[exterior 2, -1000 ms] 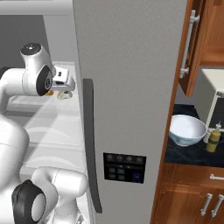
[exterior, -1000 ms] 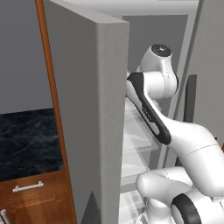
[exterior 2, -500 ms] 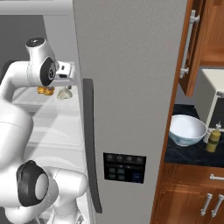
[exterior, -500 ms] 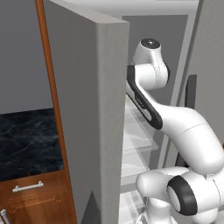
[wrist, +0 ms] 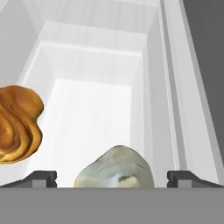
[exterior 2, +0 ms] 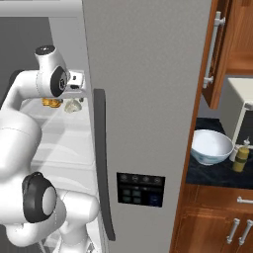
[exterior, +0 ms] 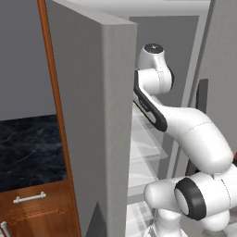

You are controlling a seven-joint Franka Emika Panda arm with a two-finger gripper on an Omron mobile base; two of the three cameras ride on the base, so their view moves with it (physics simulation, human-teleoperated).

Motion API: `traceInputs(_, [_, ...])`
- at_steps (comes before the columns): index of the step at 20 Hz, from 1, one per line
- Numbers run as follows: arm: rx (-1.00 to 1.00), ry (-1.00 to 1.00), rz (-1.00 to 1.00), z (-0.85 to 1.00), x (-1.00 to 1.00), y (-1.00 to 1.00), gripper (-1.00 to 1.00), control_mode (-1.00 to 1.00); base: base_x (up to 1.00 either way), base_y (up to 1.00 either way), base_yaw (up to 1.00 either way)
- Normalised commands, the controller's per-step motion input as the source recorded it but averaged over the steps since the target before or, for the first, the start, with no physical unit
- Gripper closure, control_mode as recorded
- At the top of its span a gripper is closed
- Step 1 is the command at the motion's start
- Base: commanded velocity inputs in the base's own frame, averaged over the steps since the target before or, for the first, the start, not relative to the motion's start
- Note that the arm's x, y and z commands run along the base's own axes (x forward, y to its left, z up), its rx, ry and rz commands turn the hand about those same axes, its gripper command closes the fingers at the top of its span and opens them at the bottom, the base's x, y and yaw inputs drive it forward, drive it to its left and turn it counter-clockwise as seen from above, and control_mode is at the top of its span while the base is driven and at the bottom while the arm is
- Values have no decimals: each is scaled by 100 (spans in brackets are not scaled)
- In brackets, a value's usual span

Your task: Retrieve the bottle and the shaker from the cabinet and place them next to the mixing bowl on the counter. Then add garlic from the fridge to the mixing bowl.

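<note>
In the hand view the garlic, a pale grey-white bulb, lies on the white fridge shelf right in front of my gripper. The gripper is open, with one dark fingertip far to each side of the bulb and neither touching it. The right base view shows the garlic on the shelf just below my hand. On the dark counter beside the fridge stands the white mixing bowl with the olive bottle next to it. I cannot make out the shaker.
A golden pastry lies on the shelf left of the garlic. The closed fridge door has a dark handle. The other fridge door stands open and hides my hand in the left base view. A wooden cabinet door hangs open above the counter.
My arm has lifted and swung the hand further in over the fridge shelf toward the garlic. The jaws have stayed wide apart.
</note>
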Motion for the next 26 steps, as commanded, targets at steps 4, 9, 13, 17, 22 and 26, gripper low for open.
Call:
traceInputs(4, [0,0,0,0,-8,0,-100,-100,0,0,0])
traceInputs(9, [0,0,0,-1,-11,0,-100,-100,0,0,0])
traceInputs(13, [0,0,0,-22,0,0,-100,-100,0,0,0])
traceInputs(17, [0,0,0,-24,13,0,-100,-100,0,0,0])
traceInputs(22, [0,0,0,-3,7,0,-100,-100,0,0,0])
traceInputs(26, [0,2,0,-10,0,0,-100,-100,0,0,0])
